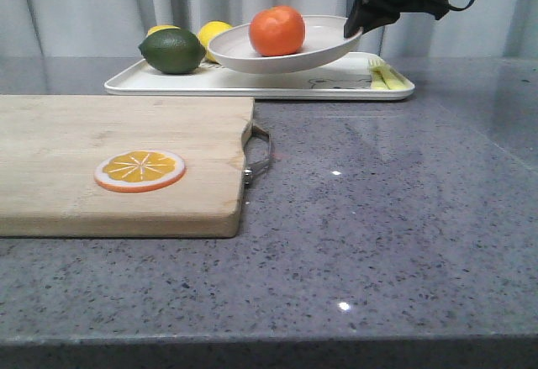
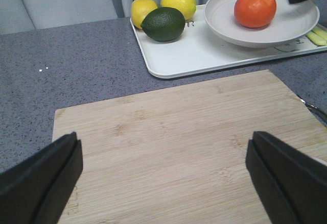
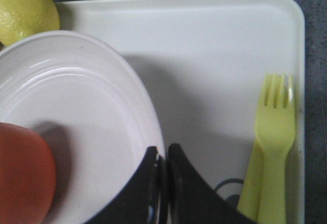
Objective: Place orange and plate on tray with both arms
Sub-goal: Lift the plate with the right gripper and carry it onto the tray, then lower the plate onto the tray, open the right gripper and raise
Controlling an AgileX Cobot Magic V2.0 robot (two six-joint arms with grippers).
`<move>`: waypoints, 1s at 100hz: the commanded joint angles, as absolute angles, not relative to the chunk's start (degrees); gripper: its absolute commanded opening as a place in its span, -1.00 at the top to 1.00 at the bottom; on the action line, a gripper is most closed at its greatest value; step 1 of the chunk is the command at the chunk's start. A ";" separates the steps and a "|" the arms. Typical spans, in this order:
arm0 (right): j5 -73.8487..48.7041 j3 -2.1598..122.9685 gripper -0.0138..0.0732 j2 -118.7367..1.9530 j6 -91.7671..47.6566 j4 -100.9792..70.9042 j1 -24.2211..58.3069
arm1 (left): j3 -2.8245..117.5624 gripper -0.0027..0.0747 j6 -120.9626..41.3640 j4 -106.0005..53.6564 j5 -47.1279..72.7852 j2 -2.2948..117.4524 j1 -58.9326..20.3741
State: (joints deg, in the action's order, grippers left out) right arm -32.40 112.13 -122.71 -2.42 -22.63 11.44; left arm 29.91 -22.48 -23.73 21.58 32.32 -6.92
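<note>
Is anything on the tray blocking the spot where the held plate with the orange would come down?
Nothing visible does. The plate, pinched at its rim by the right gripper, hangs over bare tray; lime and fork lie off to either side.

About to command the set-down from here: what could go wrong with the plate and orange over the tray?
The right end effector pinches only the plate rim, and the plate looks tilted, so the loose orange could roll off. The plate's low edge sits near the lime and lemon; lowering may bump them. The fork lies beside the grip on the tray.
</note>
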 commanded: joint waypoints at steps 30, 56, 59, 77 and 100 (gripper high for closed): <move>-33.75 119.13 0.91 -124.76 -2.69 -27.22 8.68 | 31.54 -0.67 -21.92 -24.80 17.92 32.43 -6.82; -34.45 119.19 0.91 -125.94 -2.69 -28.08 8.59 | 31.54 -0.67 -21.92 -24.80 17.92 32.43 -6.82; -34.45 119.19 0.91 -125.94 -2.69 -28.15 8.59 | 31.54 -0.67 -21.92 -24.80 17.92 32.43 -6.82; -34.27 119.19 0.91 -125.94 -2.69 -28.15 8.59 | 31.54 -0.67 -21.92 -24.80 17.92 32.43 -6.82; -34.55 119.19 0.79 -125.94 -2.69 -28.15 8.59 | 31.54 -0.67 -21.92 -24.80 17.92 32.43 -6.82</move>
